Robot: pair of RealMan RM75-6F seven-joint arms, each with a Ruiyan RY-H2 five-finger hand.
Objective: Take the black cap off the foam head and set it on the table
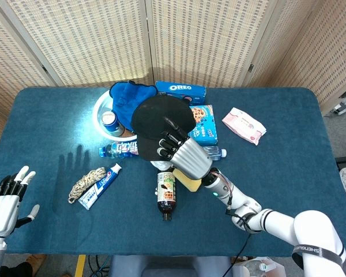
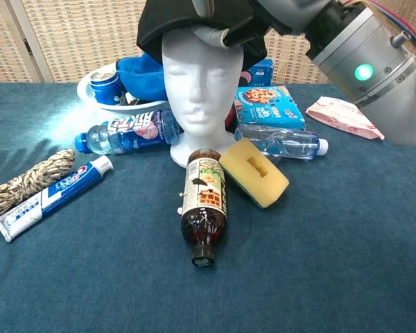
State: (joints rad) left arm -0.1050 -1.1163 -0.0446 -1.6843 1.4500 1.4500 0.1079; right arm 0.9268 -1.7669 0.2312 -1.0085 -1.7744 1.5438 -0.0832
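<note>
Two views, taken in turn.

Head view
- Cap: black cap (image 1: 159,122) over the middle of the cluttered table (image 1: 288,173), hiding the foam head beneath.
- Right hand: right hand (image 1: 176,151) on the cap's near edge, fingers curled over the black fabric, holding it; forearm running back toward the near right corner.
- Left hand: left hand (image 1: 4,199) at the near left edge, fingers apart, holding nothing, well apart from the cap.
- Nearer hand: right.

Chest view
- Cap: black cap (image 2: 168,21) at the top of frame, sitting high on the crown of the foam head (image 2: 197,83); face fully bare.
- Right hand: mostly cut off by the frame; wrist entering from upper right.
- Key relation: cap above the head, not plainly free of it; lift judged unfinished.
- Set-down: bare cloth to the near right judged suitable.
</note>
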